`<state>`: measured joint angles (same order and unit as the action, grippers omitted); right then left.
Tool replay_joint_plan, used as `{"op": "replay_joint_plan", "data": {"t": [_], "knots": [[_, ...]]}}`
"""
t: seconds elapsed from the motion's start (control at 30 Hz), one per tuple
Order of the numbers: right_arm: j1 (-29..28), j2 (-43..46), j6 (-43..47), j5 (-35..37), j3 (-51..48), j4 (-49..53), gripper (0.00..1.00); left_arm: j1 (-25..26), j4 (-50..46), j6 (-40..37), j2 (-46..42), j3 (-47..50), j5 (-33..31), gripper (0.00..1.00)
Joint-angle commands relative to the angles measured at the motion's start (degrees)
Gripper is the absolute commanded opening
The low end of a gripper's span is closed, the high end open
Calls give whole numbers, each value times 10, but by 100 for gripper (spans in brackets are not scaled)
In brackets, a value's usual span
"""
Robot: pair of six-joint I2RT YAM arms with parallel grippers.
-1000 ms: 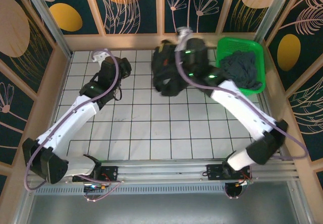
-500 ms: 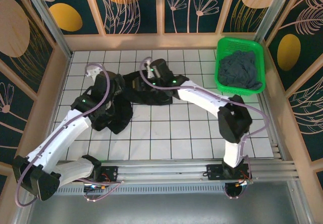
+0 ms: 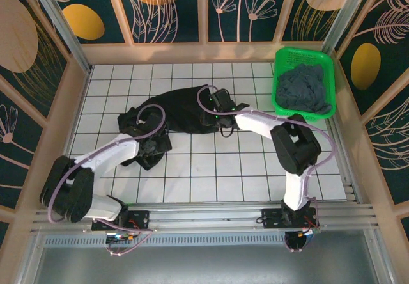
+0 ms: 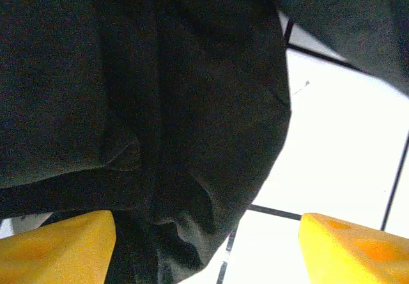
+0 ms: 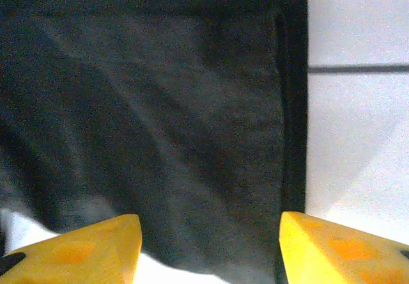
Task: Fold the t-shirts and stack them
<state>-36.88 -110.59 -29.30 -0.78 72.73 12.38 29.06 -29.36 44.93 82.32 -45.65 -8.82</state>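
Jaws apart, our left gripper [image 4: 204,239] at the black shirt's [image 3: 182,108] seven o'clock and right gripper [image 5: 209,239] at three o'clock likely flatten it.

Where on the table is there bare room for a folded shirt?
Bare tiles: the near strip between the left arm and right arm, and the far-left corner. Crowded: the middle, where the black shirt lies with both arms reaching onto it, and the basket, full of the grey shirt.
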Motion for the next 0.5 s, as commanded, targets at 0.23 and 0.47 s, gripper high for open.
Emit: {"op": "replay_joint_plan", "data": {"t": [0.23, 0.47], "knots": [[7, -65, -21, 7, 45, 32, 27, 2, 34, -4, 83, 0, -69, 0], [29, 36, -33, 58, 43, 24, 0, -28, -35, -6, -14, -70, -155, 0]]}}
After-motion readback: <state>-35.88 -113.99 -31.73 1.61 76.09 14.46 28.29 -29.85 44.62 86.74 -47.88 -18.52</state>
